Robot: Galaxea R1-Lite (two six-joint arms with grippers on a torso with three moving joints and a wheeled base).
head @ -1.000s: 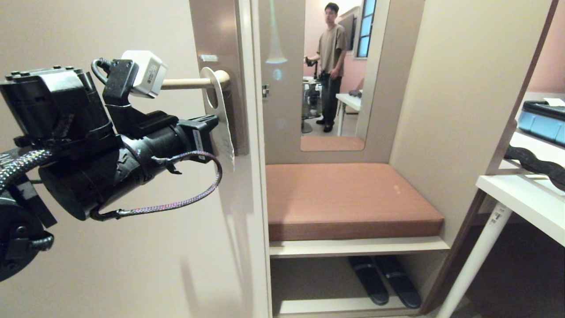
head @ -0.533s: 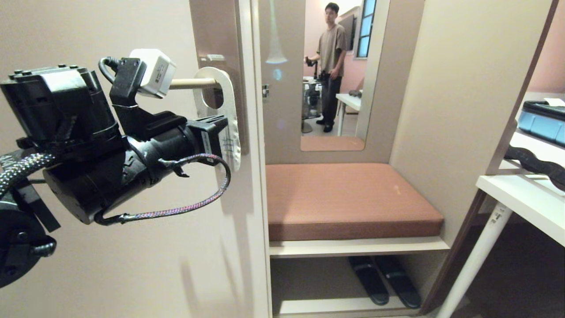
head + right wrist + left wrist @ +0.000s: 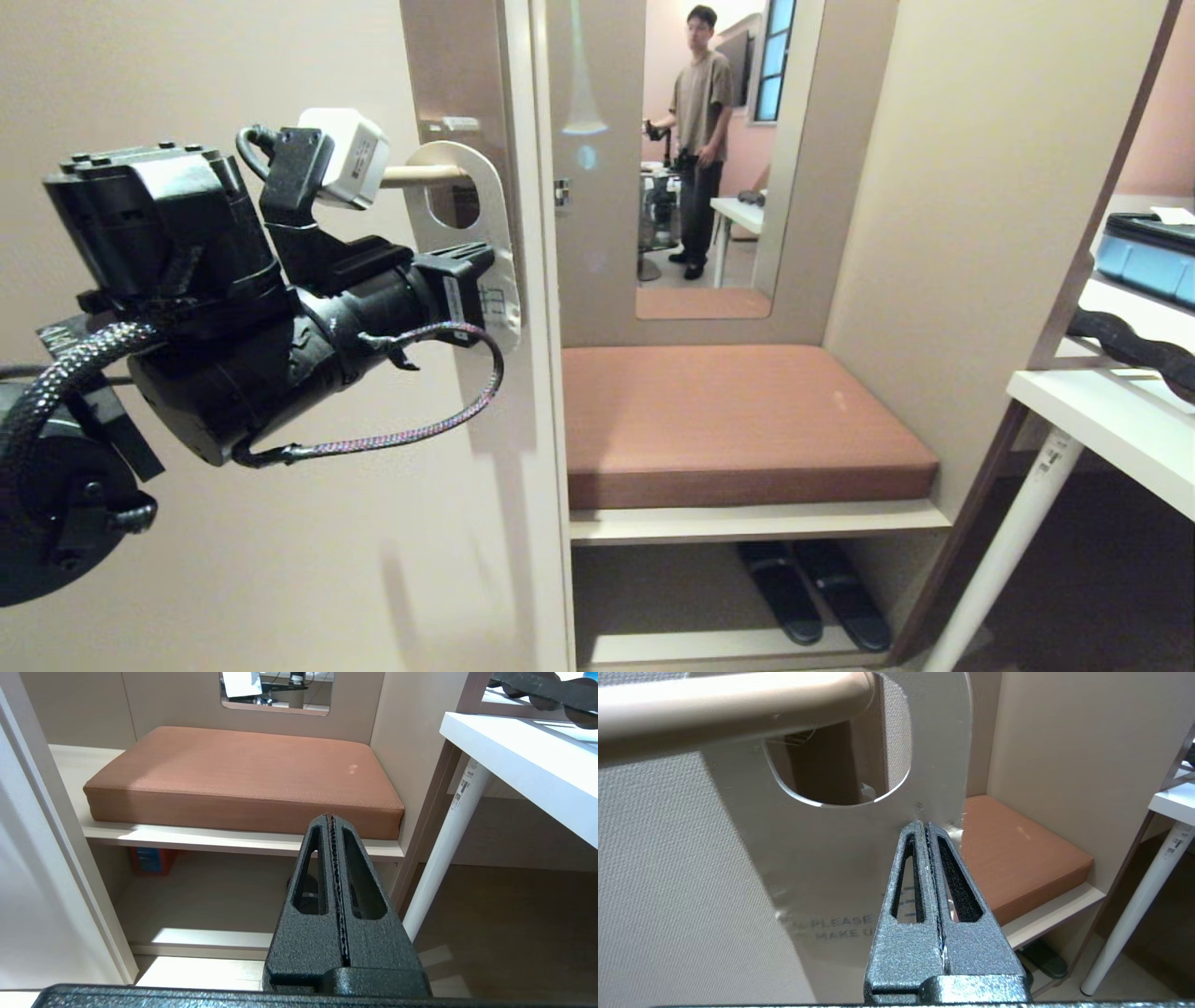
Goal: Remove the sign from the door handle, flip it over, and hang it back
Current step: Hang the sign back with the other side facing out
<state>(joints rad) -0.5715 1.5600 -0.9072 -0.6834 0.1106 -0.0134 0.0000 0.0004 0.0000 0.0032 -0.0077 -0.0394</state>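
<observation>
The sign (image 3: 495,233) hangs at the door handle (image 3: 411,175), a cream bar that runs into the sign's big hole beside the brownish plate (image 3: 457,75). Its white side faces me, and the left wrist view shows the words "PLEASE MAKE U" on the sign (image 3: 822,858) below the door handle (image 3: 728,704). My left gripper (image 3: 926,823) is shut on nothing, its tips against the sign's face just under the hole; in the head view the left gripper (image 3: 471,271) reaches in from the left. Parked low, the right gripper (image 3: 331,817) is shut on nothing.
Right of the door edge (image 3: 546,373) is a bench with a brown cushion (image 3: 738,420) and dark slippers (image 3: 812,588) underneath. A mirror (image 3: 700,140) above it reflects a standing person. A white table (image 3: 1111,420) stands at the far right.
My left arm has moved right with the sign. The sign has turned to show more of its white face and now lies closer to the plate.
</observation>
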